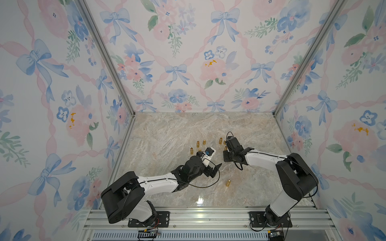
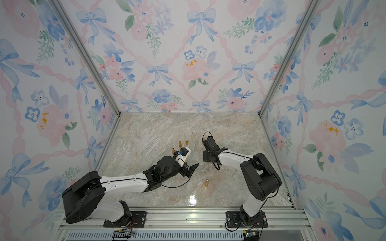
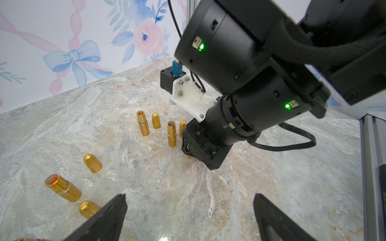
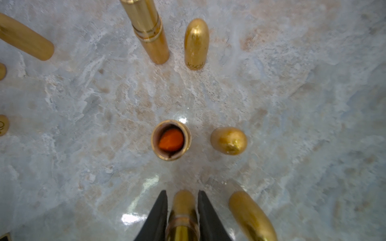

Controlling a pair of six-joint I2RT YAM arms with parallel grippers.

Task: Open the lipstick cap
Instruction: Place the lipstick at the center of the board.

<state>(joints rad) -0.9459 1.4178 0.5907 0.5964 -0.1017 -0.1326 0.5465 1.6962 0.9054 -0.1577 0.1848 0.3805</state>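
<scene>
- Where the right arm reaches down over the marble table [image 1: 167, 129], we find the right gripper [image 4: 182, 193], its fingers close on either side of the lipstick [image 4: 183, 205]. The lipstick is gold, capped and upright, and we cannot tell whether the fingers press it.
- Just beside it stand an opened tube [image 4: 171, 139] showing orange and a loose cap [image 4: 228, 140].
- The left gripper [image 3: 190, 195] hangs spread wide, holding nothing.

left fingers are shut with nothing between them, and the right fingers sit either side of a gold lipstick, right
Not quite. The left gripper has its fingers spread wide open, not shut; the left wrist view shows it. The rest stands: nothing lies between them, and the right gripper straddles a gold lipstick.
</scene>
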